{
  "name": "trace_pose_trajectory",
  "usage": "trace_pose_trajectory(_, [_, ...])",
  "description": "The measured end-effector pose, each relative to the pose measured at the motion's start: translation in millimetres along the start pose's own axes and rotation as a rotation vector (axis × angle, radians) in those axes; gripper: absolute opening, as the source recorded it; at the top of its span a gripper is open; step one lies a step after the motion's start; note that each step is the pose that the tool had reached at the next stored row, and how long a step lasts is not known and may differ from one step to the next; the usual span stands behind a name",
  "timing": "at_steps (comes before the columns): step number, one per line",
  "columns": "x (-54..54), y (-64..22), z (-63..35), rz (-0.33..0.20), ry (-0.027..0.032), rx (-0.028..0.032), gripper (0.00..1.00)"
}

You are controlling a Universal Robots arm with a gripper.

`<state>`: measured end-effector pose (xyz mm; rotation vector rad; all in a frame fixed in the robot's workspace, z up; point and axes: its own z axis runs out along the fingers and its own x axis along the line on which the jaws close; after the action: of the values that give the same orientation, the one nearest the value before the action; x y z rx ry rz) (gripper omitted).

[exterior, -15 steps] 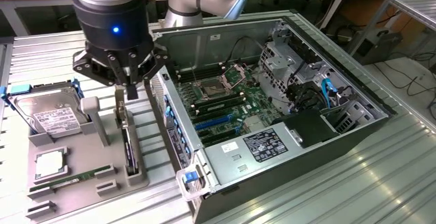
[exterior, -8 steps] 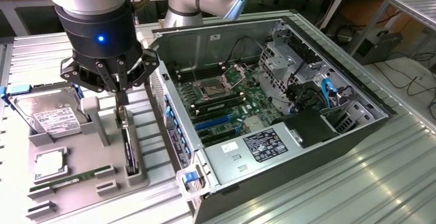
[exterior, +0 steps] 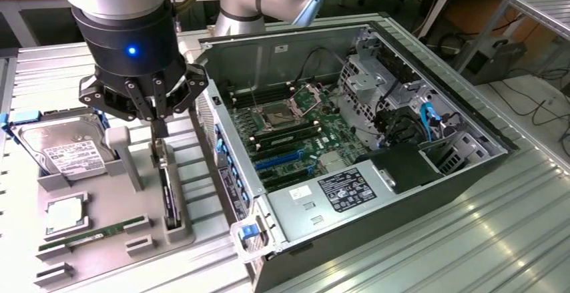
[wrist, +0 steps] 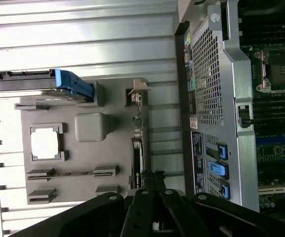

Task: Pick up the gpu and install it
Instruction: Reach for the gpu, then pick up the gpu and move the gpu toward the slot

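- Had the jaws of the gripper (exterior: 159,133) drawn tight together, with nothing pinched between them.
- Hung above the gpu (exterior: 167,196), apart from it, tips pointing straight down toward its upper edge.
- Found the gpu standing on edge in a long slot of the grey holder tray (exterior: 116,206), along the tray's side toward the exterior view's right, with the silver bracket at the far end (the dark shroud showed side-on, so little of it could be read).
- Saw, in the wrist view, the closed tips lying over the card's end opposite the bracket.
- Noted a blue light (exterior: 132,51) glowing on the black wrist body above the jaws.
- Placed the rest of the tray's load toward the exterior view's left:
  - the hard drive (exterior: 67,149), white-labelled, standing upright in a blue carrier at the far corner;
  - the square processor chip (exterior: 67,213) lying flat in its recess, nearer;
  - the green RAM stick (exterior: 93,229) lying in a narrow slot, nearer again.
- Met the open computer case (exterior: 401,219) just beside the tray, toward the exterior view's right, lying on its side with the motherboard (exterior: 294,136) facing up.
- Made out on that board a processor socket (exterior: 276,114) toward the far side and blue expansion slots (exterior: 280,159) nearer.
- Rested tray and case alike on the ribbed metal table (exterior: 498,239).
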<state>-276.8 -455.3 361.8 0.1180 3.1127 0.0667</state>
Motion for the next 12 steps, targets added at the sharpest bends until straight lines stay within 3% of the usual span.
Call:
trace_pose_trajectory(6, [0.0, 0.0, 0.0, 0.000, 0.0000, 0.0000, 0.11])
trace_pose_trajectory(9, [0.0, 0.0, 0.0, 0.000, 0.0000, -0.0001, 0.30])
trace_pose_trajectory(11, [0.0, 0.0, 0.0, 0.000, 0.0000, 0.0000, 0.30])
trace_pose_trajectory(12, [0.0, 0.0, 0.0, 0.000, 0.0000, 0.0000, 0.36])
